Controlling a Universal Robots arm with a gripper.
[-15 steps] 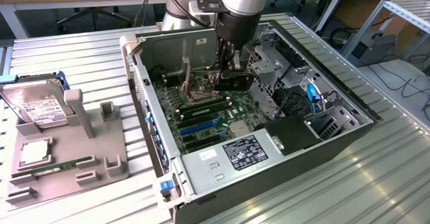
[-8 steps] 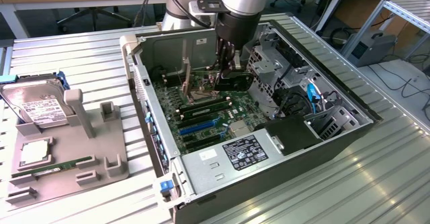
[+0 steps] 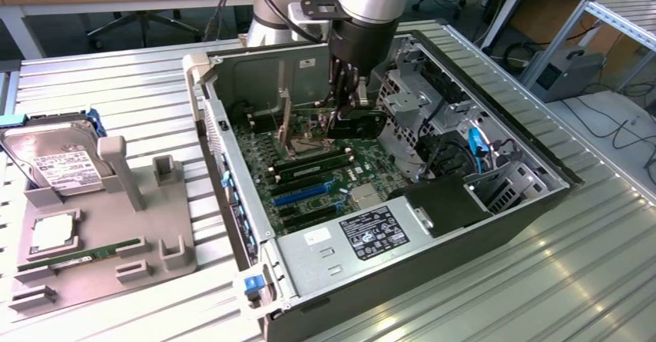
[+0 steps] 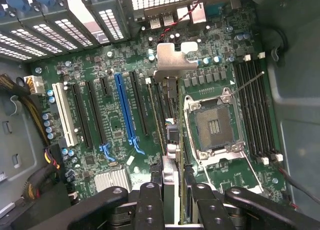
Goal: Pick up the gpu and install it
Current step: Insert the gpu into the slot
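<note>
In the exterior view the hand reaches down into the case, and the gpu is in view at its fingers. In the wrist view the gpu shows edge-on, its near end covered by the fingers, which the picture's edge cuts off.

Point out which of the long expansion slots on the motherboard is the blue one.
It is the blue slot, the only blue one: a white slot and black slots lie parallel beside it.
</note>
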